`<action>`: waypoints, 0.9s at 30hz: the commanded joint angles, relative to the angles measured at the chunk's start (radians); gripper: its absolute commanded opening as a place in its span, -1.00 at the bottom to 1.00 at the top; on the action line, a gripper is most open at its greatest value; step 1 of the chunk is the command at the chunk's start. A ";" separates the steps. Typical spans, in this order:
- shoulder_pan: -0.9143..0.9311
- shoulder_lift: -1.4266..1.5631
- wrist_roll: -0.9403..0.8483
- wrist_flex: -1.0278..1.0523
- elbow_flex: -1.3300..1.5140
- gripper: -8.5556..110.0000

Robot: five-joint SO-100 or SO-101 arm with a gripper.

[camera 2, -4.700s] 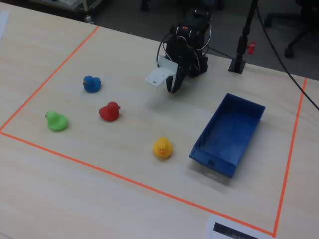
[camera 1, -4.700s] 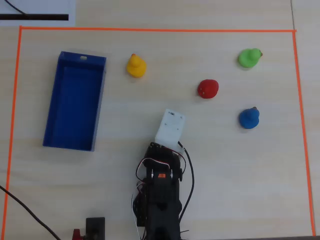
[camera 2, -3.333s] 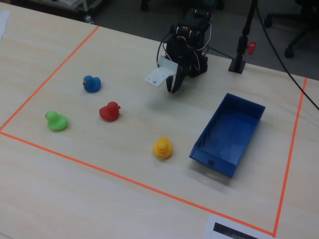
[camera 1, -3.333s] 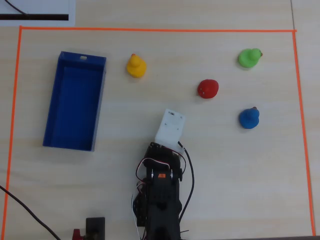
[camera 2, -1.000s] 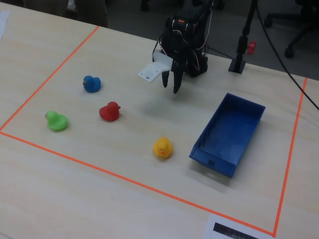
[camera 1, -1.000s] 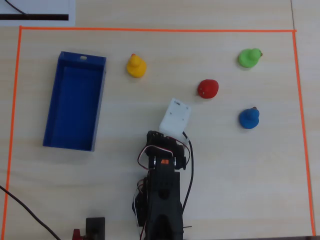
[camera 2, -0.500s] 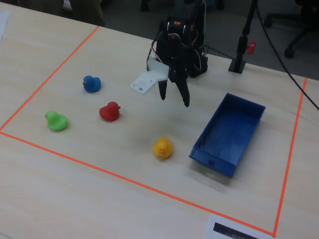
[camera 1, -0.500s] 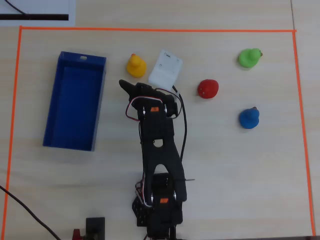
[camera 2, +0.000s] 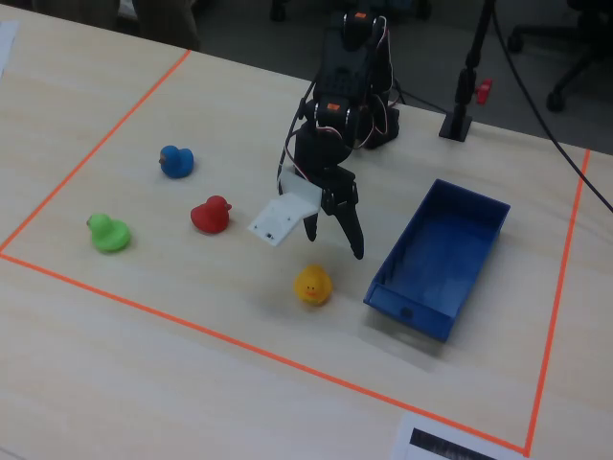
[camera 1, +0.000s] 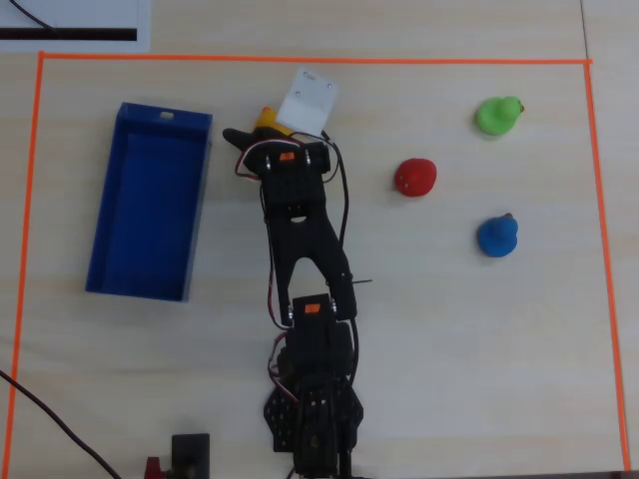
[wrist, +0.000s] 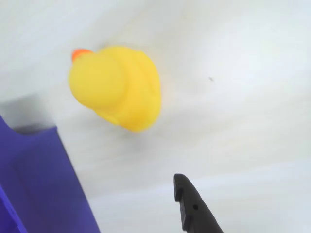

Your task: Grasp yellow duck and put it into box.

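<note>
The yellow duck (camera 2: pixel 312 285) stands on the table just left of the box (camera 2: pixel 479 225), a long dark-blue tray, in the fixed view. My gripper (camera 2: pixel 333 235) hangs a little above and behind the duck, open and empty. In the overhead view the duck (camera 1: pixel 267 118) is mostly hidden under the white wrist mount, right of the box (camera 1: pixel 105 220). In the wrist view the duck (wrist: pixel 116 87) fills the upper left with its orange beak pointing up-left. One black finger (wrist: pixel 194 208) shows at the bottom and the box wall (wrist: pixel 43 184) at the lower left.
A red duck (camera 1: pixel 415 177), a green duck (camera 1: pixel 497 116) and a blue duck (camera 1: pixel 497 236) stand to the right of the arm in the overhead view. An orange tape border (camera 1: pixel 300 60) frames the work area. A black stand (camera 1: pixel 190 454) sits near the arm's base.
</note>
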 commanded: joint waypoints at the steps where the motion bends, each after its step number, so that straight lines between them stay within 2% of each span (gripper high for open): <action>1: -0.005 -0.058 -0.017 -0.015 -0.146 -0.05; 19: 0.078 -0.319 -0.146 -0.201 -0.252 -0.07; 22: 0.081 -0.342 -0.141 -0.227 -0.258 -0.28; 24: 0.080 -0.354 -0.120 -0.256 -0.258 -0.50; 26: 0.080 -0.362 -0.106 -0.278 -0.249 -0.83; 27: 0.080 -0.362 -0.100 -0.284 -0.244 -0.86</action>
